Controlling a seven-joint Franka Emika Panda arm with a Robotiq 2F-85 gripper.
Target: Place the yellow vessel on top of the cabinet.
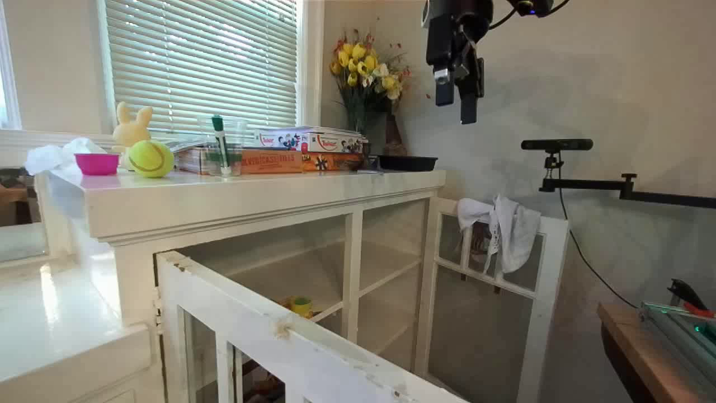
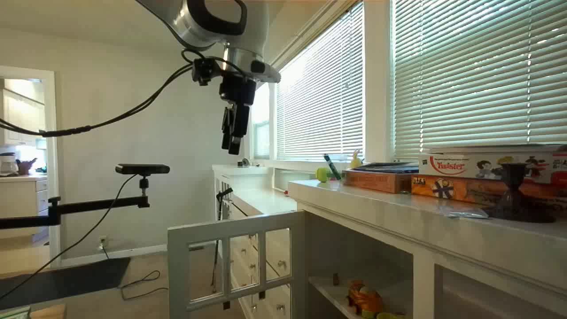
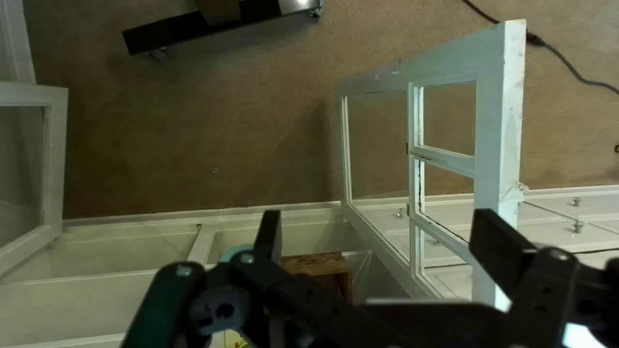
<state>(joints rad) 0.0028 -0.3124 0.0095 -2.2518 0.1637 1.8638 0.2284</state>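
We hold our black two-fingered gripper (image 1: 456,110) wide, empty, likely to fit the round yellow cup (image 1: 301,306) at its seven o'clock inside the cream wooden cabinet (image 1: 268,193).

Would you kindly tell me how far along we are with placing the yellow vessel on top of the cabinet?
Already done: only access, as the cabinet has two doors standing open. In hand: nothing; the gripper hangs with jaws apart and nothing between them. Left: the whole transfer. The yellow vessel is inside the cabinet, so it would have to be grasped, lifted out and set on top.
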